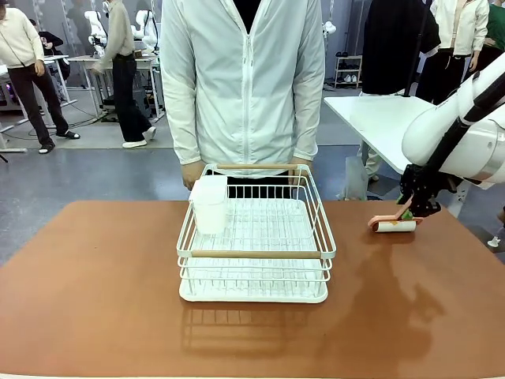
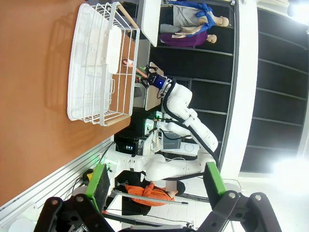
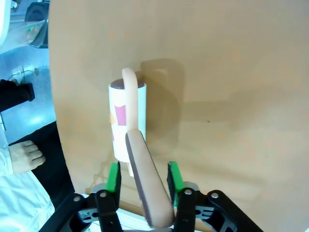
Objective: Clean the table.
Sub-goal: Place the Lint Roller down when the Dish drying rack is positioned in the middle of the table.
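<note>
Right gripper (image 3: 143, 180) is sitting at the table's far right edge, green pads (image 3: 114, 175) standing off either side of the lint roller (image 3: 127, 121) handle, small gaps showing, so it's released, not clamping. Roller's handle is still tilted up off the table (image 1: 95, 284), white roll end pointing away from the wrist. Left gripper (image 2: 157, 181) is held up high, jaws wide apart, holding nothing. White wire rack (image 1: 256, 237) is sitting mid-table, well apart from the roller. Person (image 1: 245, 79) is standing behind it, hands at its far rim.
</note>
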{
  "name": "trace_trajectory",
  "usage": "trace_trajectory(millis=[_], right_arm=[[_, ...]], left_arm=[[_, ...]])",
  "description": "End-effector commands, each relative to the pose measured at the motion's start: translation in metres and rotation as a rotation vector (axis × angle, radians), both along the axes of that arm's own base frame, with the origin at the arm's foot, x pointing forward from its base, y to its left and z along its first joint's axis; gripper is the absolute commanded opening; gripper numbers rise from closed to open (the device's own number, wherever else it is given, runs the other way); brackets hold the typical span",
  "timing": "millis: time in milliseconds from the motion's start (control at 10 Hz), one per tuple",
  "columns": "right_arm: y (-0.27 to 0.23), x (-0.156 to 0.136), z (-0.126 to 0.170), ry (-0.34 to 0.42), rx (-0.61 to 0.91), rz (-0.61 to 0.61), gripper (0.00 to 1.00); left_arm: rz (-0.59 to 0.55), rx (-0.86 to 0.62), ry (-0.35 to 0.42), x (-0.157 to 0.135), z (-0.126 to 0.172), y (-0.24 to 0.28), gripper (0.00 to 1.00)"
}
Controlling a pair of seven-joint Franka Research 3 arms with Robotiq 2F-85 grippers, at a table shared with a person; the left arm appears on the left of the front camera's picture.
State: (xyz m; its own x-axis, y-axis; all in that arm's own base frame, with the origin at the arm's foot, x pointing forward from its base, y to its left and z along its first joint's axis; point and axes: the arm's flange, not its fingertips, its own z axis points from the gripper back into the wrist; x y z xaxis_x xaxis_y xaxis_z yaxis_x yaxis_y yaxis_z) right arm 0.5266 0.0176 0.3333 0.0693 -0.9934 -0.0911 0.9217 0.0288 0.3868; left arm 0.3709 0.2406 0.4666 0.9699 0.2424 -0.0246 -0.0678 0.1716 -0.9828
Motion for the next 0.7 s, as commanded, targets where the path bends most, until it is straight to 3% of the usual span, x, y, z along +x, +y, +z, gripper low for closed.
trace_trajectory(millis=[0,200,600], right_arm=[[-0.004,-0.017,0.014,0.034,0.002,-0.001,0.62],[-0.004,-0.028,0.023,0.092,-0.07,0.008,0.76],[-0.006,-0.048,0.031,0.192,-0.072,0.021,1.0]], left_arm=[[0.004,-0.003,-0.004,-0.003,0.001,0.001,1.0],[0.004,-0.003,-0.004,-0.003,0.001,0.001,1.0],[0.004,-0.003,-0.004,-0.003,0.001,0.001,1.0]])
